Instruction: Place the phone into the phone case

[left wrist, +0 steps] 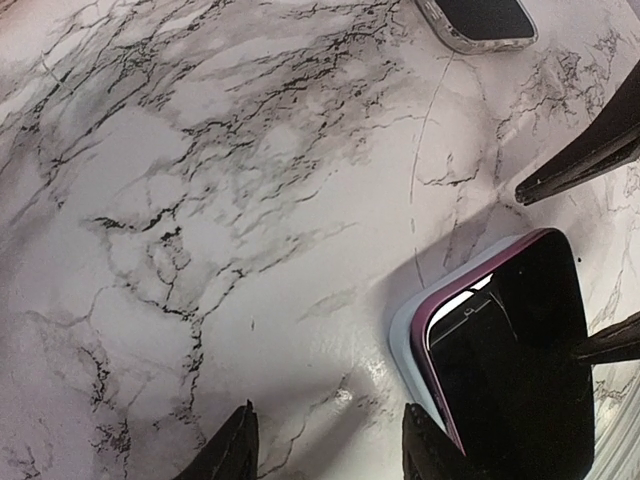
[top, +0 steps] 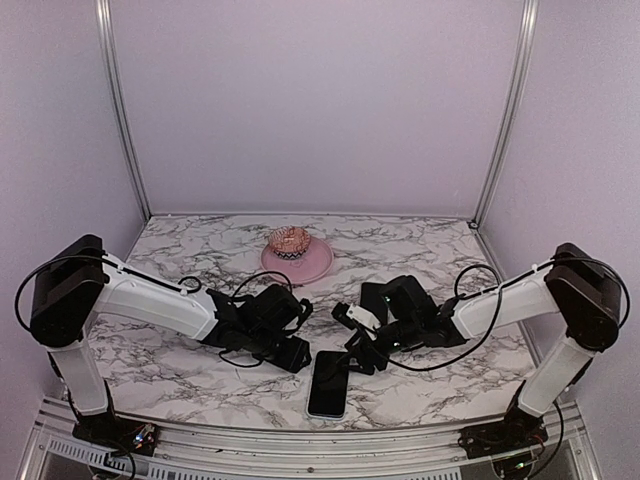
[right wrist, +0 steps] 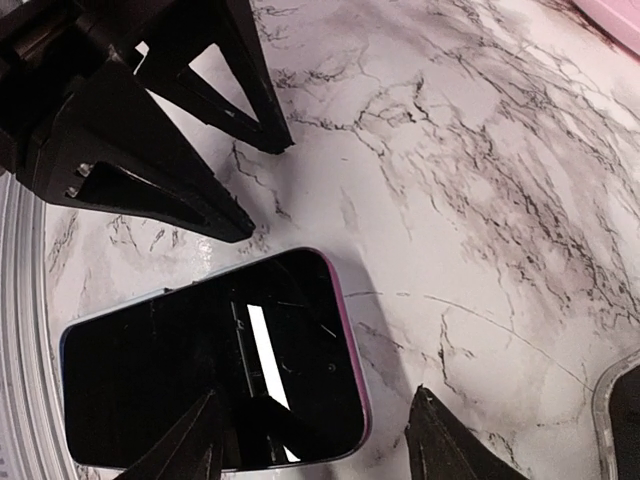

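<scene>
- While the phone lies flat on the table, both finger pairs stand apart, empty.
- Left fingers: phone just beside.
- Right fingers: phone beneath.

A white marble-patterned table top with grey-black veining lies inside an enclosure. Plain pale lilac panels form the back wall and the side walls, joined by slanting aluminium posts. A ribbed aluminium rail runs along the near edge, under soft, even light

Glossy phone, marble-look table
</scene>
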Controlling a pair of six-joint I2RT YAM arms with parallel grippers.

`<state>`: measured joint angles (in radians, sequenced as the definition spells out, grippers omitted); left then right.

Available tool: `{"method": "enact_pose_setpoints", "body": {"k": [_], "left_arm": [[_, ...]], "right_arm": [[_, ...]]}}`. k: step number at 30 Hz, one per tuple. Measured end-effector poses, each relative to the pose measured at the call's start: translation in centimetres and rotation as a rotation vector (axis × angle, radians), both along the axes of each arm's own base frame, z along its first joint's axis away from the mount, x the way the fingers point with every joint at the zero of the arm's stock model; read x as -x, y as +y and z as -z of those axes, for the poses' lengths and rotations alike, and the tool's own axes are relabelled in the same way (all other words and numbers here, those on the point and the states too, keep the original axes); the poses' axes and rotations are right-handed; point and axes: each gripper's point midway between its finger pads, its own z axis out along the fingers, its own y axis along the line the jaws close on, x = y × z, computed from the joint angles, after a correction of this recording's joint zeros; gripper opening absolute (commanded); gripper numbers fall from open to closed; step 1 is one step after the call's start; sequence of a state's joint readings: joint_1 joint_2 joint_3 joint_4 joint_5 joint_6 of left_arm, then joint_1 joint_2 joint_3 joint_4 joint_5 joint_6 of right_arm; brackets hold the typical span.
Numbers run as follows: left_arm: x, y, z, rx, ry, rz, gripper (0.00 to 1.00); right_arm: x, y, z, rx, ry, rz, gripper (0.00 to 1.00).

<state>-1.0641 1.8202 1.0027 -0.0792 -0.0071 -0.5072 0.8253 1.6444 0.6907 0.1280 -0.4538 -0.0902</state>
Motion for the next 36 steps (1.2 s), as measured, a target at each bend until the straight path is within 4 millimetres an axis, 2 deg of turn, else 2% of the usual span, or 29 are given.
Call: {"method": "enact_pose_setpoints", "body": {"k": [7,13,16,22,27,31,36], "left_arm": [[0.2,-0.1,0.0,-0.002,-0.002,0.008,0.48],[1.4,0.1,0.1,-0.002,0.009,0.049,0.44],[2.9,0.2,0.1,-0.003,0.025,0.091,0.40],[6.2,-0.1,0.1,-0.005,0.061,0.191,0.35],[8.1,-0.6,0.1,0.006,0.097,0.259,0.34],[8.9,-0.8,0.1,0.015,0.120,0.288,0.34],[9.3,-1.4,0.1,0.020,0.130,0.326,0.34]], "right_arm": [[-0.7,-0.7,-0.8,0.033,0.004,0.070,0.61],[-0.7,-1.5,-2.6,0.025,0.098,0.207,0.53],[0.5,-1.7,-2.5,0.025,0.180,0.278,0.49],[6.0,-0.8,-0.9,0.088,0.327,0.272,0.34],[8.5,-0.4,0.2,0.122,0.405,0.275,0.25],[9.2,-0.3,1.7,0.177,0.429,0.313,0.19],[8.6,-0.2,1.9,0.240,0.409,0.373,0.17]]}}
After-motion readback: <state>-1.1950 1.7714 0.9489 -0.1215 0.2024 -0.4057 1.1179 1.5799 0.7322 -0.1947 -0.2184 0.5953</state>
